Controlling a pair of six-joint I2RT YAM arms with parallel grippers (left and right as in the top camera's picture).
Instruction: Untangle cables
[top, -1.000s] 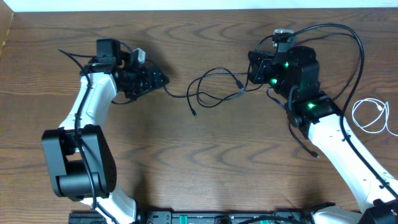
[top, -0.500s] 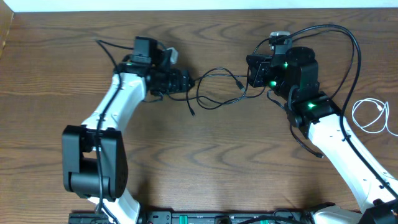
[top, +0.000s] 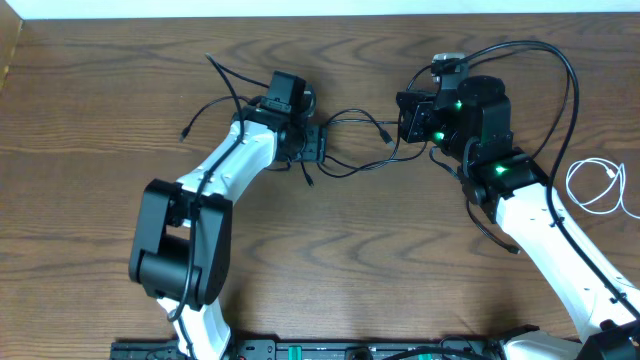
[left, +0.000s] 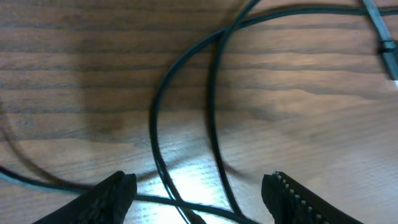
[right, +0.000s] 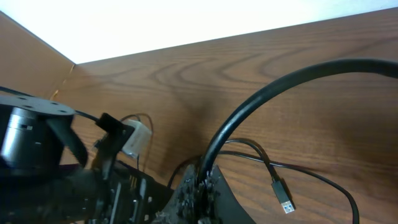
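Observation:
Two thin black cables (top: 352, 142) lie looped and crossing on the table between the arms; one USB plug (right: 283, 194) lies free near the right gripper. My left gripper (top: 316, 143) is at the left end of the tangle. In the left wrist view it is open (left: 202, 200), low over the wood, with crossing black strands (left: 186, 99) between its fingers. My right gripper (top: 406, 117) is at the right end of the tangle, and its fingers (right: 200, 186) are shut on a black cable. The white cable (top: 598, 185) lies coiled at the far right, apart from the black ones.
A thick black robot cord (top: 560, 70) arcs over the right arm. Thin black cords (top: 215, 85) trail behind the left wrist. The table's back edge (top: 320, 14) runs along the top.
My left arm has swung right, from the left part of the table to the black cable tangle, and its open fingers now straddle the strands. The right arm has stayed in place.

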